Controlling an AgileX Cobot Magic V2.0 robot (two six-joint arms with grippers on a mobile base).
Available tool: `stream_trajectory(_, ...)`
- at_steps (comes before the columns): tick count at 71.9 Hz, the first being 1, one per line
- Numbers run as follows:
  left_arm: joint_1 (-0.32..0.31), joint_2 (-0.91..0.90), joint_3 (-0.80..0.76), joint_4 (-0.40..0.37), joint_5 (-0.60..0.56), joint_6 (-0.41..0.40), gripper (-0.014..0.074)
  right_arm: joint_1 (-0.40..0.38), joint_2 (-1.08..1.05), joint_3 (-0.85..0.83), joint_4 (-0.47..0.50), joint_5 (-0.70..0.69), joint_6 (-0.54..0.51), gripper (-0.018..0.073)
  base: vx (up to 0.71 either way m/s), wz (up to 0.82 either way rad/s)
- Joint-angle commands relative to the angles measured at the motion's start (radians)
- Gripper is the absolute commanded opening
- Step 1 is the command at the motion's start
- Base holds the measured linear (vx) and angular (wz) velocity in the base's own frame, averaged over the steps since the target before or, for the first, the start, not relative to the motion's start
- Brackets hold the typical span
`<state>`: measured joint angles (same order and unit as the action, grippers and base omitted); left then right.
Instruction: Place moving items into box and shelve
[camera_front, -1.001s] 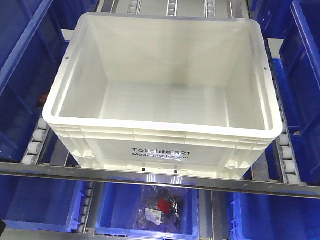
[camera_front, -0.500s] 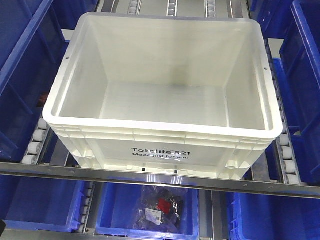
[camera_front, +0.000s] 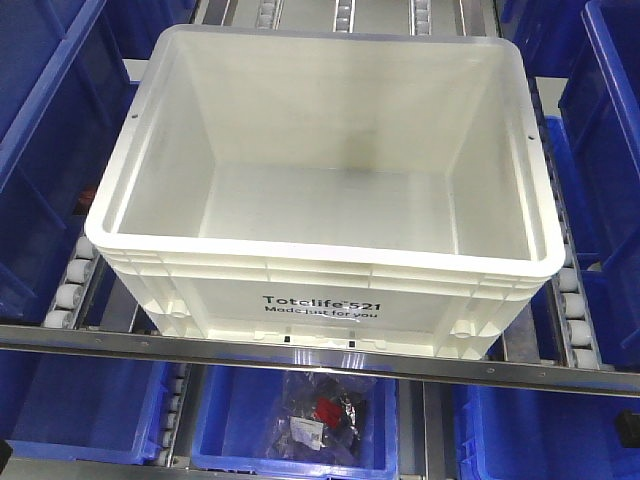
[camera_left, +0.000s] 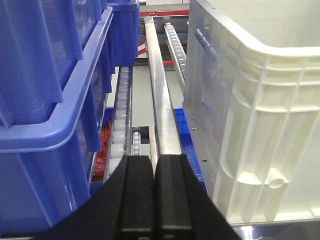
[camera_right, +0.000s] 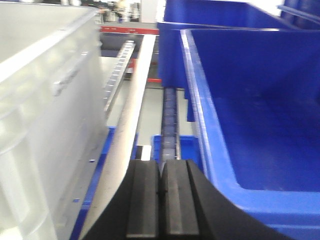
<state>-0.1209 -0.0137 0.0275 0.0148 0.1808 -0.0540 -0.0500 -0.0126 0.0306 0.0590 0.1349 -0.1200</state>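
The white box (camera_front: 320, 256), printed "Totelife 521", sits on the roller shelf with nothing showing inside it. The moving items are out of view. In the left wrist view my left gripper (camera_left: 153, 165) is shut with nothing in it, low beside the box's left outer wall (camera_left: 260, 100) and over a metal rail. My right gripper (camera_right: 161, 167) is also shut and holds nothing. It hangs between the box's right wall (camera_right: 40, 100) and a blue bin (camera_right: 250, 125).
Blue bins (camera_front: 40, 130) flank the box on both sides and fill the shelf below. One lower bin holds a clear bag of dark and red parts (camera_front: 320, 415). Roller tracks (camera_front: 70, 285) and a steel front rail (camera_front: 300, 355) run under the box.
A dark shape has come into the lower right edge of the front view. The box has not moved.
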Motion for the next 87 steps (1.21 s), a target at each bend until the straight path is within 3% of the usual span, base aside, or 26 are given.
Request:
stream_trajectory(1, 0.002, -0.012, 0.031, 0.000, -0.086, -0.008, -0.0006, 0.003, -0.011, 0.000, -0.015, -0.085, 0.000, -0.0004, 0.00, 0.00)
stream_trajectory(87, 0.002, -0.012, 0.031, 0.000, -0.086, -0.008, -0.0006, 0.001, -0.010, 0.000, -0.002, -0.077, 0.000, -0.0004, 0.00, 0.00)
